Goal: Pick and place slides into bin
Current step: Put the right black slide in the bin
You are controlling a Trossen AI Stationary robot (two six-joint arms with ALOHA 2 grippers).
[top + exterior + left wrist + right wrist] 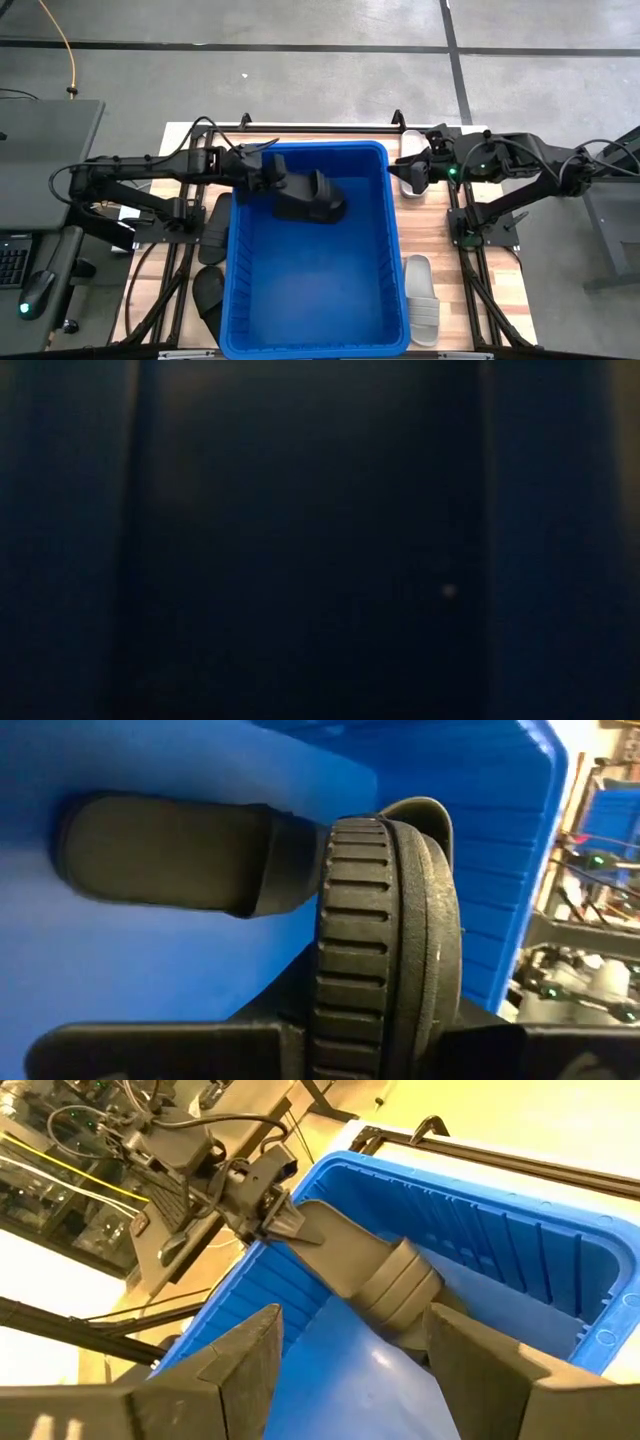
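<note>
Now, held slide (310,196): black, over the far-left of the bin (390,240), another black slide (170,855) on the floor below.
Left gripper (268,172): pinched on the slide's heel edge.
Right gripper (408,172): spread, empty, just right of the bin's far rim.
Handling: light, flexible foam, likely droops; the ribbed strap looks like the firmest hold.
Waiting: grey slide (421,298) right of the bin; black ones (214,228) left.

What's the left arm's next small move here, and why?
Probably open the left gripper and drop the black slide. It grips the slide by one end, and the high and right wrist views show the slide hanging inside the rim of the blue bin, above its floor. The right gripper waits open beside the bin, over a pale slide.
</note>
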